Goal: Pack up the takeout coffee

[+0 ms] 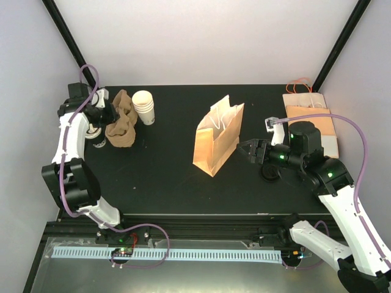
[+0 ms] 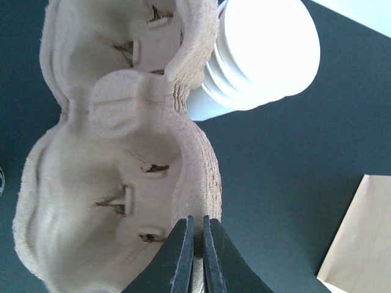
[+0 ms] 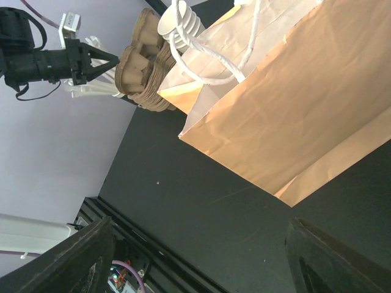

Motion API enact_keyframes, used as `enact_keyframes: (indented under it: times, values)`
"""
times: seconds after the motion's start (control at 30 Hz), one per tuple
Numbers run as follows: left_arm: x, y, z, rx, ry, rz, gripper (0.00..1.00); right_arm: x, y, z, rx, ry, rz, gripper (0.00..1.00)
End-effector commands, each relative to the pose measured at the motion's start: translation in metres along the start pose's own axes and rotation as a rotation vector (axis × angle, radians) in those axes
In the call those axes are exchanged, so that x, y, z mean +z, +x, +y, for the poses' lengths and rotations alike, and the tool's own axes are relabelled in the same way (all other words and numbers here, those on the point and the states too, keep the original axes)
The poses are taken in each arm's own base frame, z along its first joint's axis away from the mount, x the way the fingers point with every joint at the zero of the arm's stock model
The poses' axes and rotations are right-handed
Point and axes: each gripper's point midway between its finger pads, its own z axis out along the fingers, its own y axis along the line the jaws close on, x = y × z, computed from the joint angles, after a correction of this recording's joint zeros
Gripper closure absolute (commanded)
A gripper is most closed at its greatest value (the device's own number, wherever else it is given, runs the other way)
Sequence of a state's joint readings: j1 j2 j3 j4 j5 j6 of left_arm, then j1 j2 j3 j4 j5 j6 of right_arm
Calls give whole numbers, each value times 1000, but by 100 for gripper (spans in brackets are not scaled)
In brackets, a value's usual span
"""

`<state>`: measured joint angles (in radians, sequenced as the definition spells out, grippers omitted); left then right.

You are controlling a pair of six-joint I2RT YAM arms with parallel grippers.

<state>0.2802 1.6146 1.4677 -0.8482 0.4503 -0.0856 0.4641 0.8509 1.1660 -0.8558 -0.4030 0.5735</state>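
Note:
A round black lid shows on the table under my right arm, right of the brown paper bag; it looks like the takeout coffee, and its cup body is hidden. My right gripper is open and empty, pointing at the bag's right side. In the right wrist view the gripper is spread wide over bare table below the bag. My left gripper at the far left is shut on the rim of a brown pulp cup carrier; in the left wrist view the gripper pinches that rim.
A stack of lidless white cups stands right beside the carrier stack. A dark cup with white stirrers sits under my left arm. Flat paper bags lie at the back right. The table's front edge is near.

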Motion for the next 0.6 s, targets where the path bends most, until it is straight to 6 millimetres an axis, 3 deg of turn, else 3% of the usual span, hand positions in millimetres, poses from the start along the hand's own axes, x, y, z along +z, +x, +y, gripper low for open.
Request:
enact_keyframes:
  times: [0.0,0.23,0.5,0.57]
  values:
    - [-29,-21,-10,56,-13,-117,94,-2,-3,4,-11,-13,-8,21]
    - [-40,-25,-15,68,-11,-168,94,-3,-3,4,-9,-15,-9,21]
    - [-46,-19,-2,70,-96,-181,95,-2,-1,4,-6,-18,-4,21]
    - [-47,-17,-2,78,-96,-190,90,-2,-2,4,-4,-22,-3,21]
